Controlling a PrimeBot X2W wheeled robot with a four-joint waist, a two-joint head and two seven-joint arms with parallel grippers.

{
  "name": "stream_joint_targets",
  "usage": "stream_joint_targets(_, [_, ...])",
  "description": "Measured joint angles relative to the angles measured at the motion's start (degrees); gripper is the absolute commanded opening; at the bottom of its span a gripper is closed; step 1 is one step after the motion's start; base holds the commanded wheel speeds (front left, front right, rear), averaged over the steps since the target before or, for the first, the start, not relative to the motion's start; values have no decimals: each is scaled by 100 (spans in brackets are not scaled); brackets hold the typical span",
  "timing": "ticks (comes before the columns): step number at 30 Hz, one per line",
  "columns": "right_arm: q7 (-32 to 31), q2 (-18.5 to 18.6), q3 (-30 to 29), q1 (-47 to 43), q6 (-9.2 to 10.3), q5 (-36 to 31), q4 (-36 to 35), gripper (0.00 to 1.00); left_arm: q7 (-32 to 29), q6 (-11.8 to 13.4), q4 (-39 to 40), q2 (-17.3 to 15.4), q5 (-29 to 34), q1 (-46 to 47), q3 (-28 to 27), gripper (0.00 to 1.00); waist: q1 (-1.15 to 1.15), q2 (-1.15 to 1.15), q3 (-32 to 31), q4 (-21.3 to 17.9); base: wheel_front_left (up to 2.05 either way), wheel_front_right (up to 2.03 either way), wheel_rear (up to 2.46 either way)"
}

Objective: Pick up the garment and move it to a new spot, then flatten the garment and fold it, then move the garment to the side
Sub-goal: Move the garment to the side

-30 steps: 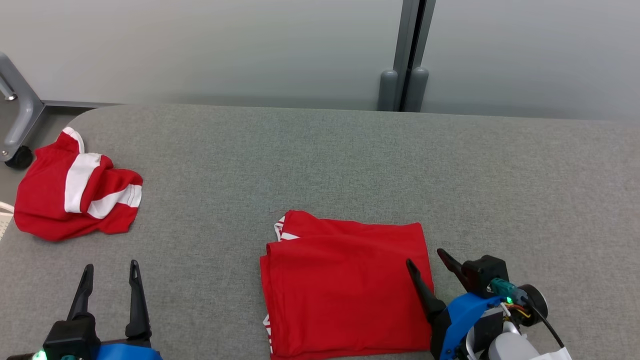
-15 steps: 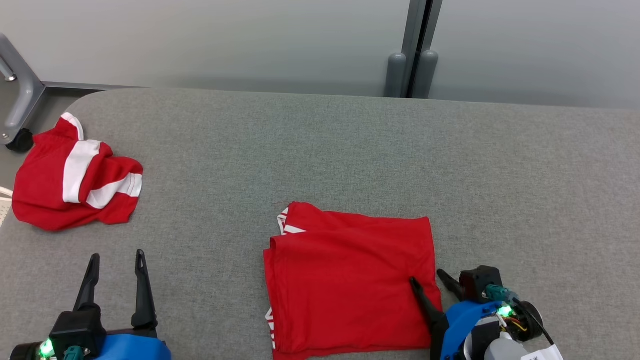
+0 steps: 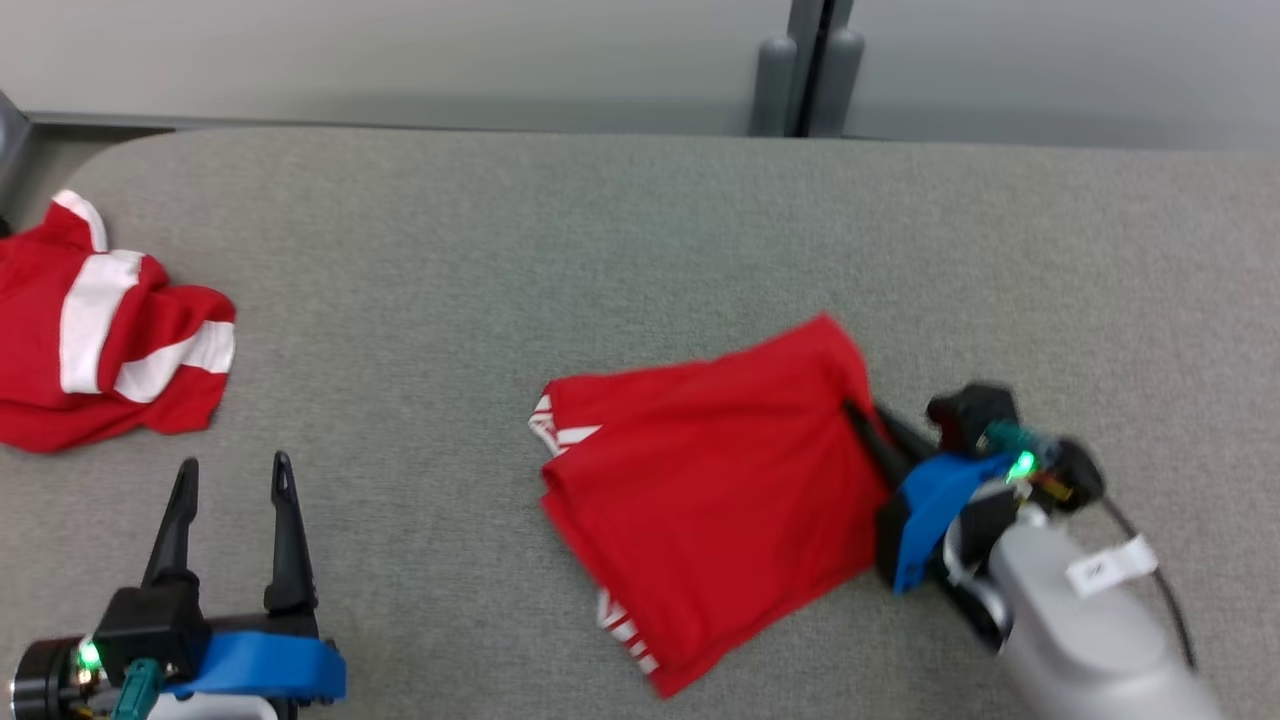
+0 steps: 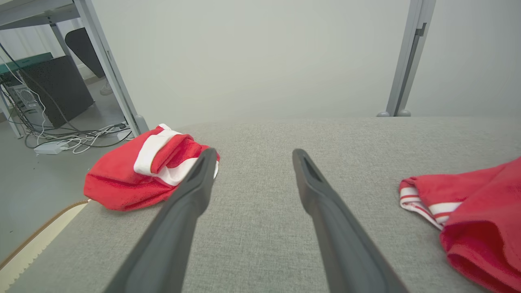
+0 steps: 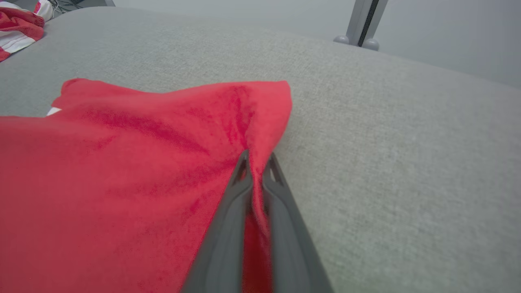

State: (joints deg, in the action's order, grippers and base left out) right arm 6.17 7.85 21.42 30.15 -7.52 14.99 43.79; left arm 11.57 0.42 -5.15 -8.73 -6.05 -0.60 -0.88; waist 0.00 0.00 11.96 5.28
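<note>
The folded red garment [image 3: 710, 490] lies skewed on the grey table, its right edge lifted and its white-striped hem at the near left. My right gripper [image 3: 865, 415] is shut on that right edge; in the right wrist view its fingers [image 5: 281, 203] pinch a ridge of the red garment [image 5: 122, 171]. My left gripper [image 3: 232, 475] stands open over bare table at the near left, holding nothing. From the left wrist, the open left gripper [image 4: 252, 152] points across the table, with the garment's [image 4: 480, 211] striped corner off to the right.
A second red and white garment [image 3: 90, 330] lies crumpled at the table's left edge, also seen as the crumpled garment [image 4: 142, 171]. The padded grey table [image 3: 640, 250] ends at a grey partition wall with a post [image 3: 805, 70]. Cables and desk legs [image 4: 73, 138] stand off the left side.
My right gripper went from open beside the garment's right edge to shut on it, and the garment has turned. The head camera has tilted. The left gripper stayed open.
</note>
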Motion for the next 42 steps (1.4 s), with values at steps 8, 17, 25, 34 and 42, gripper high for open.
stream_joint_targets(8, [-144,942,55,1422,1,74,-81,0,70,-44,255,-132,11,539,35,100,1,1,877,-390,0,0,0])
stream_joint_targets(17, [-238,2081,56,2453,-1,335,-233,0,-40,10,758,-487,93,892,-121,100,2,2,1851,-1117,0,0,0])
stream_joint_targets(25, [-368,2688,70,2945,2,693,-226,0,-366,51,1469,-870,160,895,-364,100,1,2,2269,-1642,0,0,0])
stream_joint_targets(34, [-811,2887,386,3539,2,604,83,0,-552,107,1919,-977,166,788,-437,100,0,1,2397,-1730,0,0,0])
stream_joint_targets(42, [-935,3051,548,4110,2,632,701,0,-549,155,2007,-1009,149,811,-435,100,0,1,2594,-1669,0,0,0])
